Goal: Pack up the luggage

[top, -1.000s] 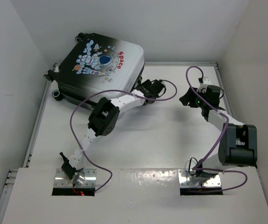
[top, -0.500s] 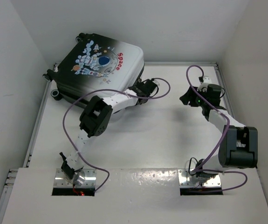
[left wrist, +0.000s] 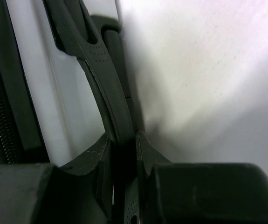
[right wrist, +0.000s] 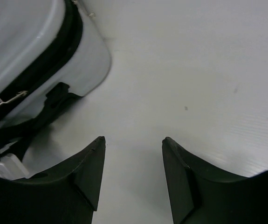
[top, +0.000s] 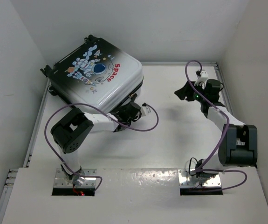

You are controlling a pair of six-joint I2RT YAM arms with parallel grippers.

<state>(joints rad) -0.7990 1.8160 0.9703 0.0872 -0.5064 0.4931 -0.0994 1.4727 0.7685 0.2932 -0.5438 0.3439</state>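
The luggage point(top: 96, 74) lies shut at the back left of the table, astronaut print and red "Space" facing up, and it also shows at the left of the right wrist view point(right wrist: 26, 42). Its black side handle point(left wrist: 106, 93) arches off the white shell point(left wrist: 36, 93) and runs down between the jaws of my left gripper point(left wrist: 123, 137), which is shut on it. From above, that gripper point(top: 124, 112) sits at the case's near right corner. My right gripper point(top: 182, 93) hovers open over bare table right of the case, nothing between its fingers point(right wrist: 133, 140).
White walls close in the table point(top: 171, 135) at the back, left and right. A raised metal rim point(top: 37, 126) runs along the left edge. Purple cables point(top: 147, 123) loop off both arms. A zipper pull point(right wrist: 10, 99) hangs on the case's side seam.
My left gripper has closed on the handle and pulled back toward me, dragging and turning the luggage's near corner forward. The right gripper has edged slightly left.
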